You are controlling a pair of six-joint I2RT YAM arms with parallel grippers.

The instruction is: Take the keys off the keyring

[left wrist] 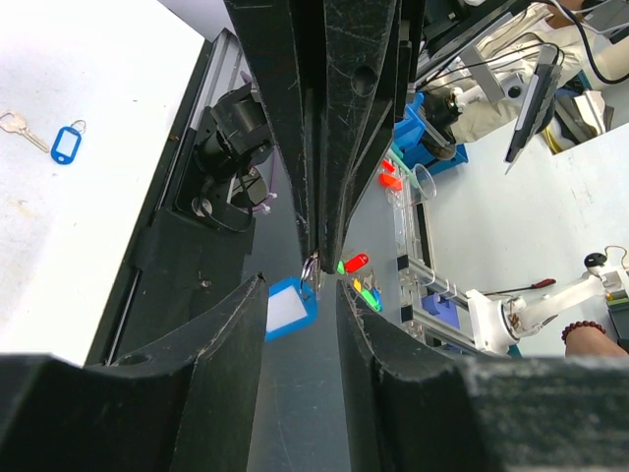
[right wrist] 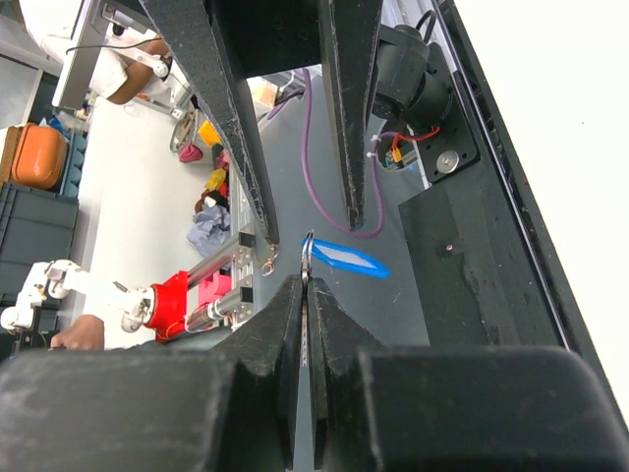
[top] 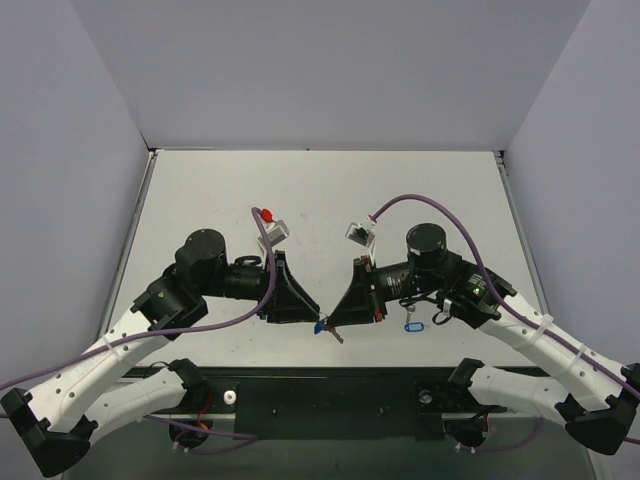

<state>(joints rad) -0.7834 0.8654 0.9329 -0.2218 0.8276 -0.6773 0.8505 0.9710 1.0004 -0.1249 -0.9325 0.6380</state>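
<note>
My right gripper (top: 333, 322) (right wrist: 306, 283) is shut on the thin metal keyring (right wrist: 308, 251) and holds it in the air over the table's front edge. The ring's blue tag (right wrist: 344, 259) with a white label window hangs beside it, and also shows in the left wrist view (left wrist: 290, 307). In the top view a small dark key (top: 337, 336) pokes out below the two fingertips. My left gripper (top: 312, 318) (left wrist: 300, 285) is open, tip to tip with the right one, its fingers either side of the tag and ring (left wrist: 312, 265), not touching them.
A second blue-tagged keyring (top: 412, 325) (left wrist: 65, 144) with a silvery key (left wrist: 12, 123) lies on the white table under the right arm. The black front rail (top: 330, 395) runs just below the grippers. Grey walls enclose the table.
</note>
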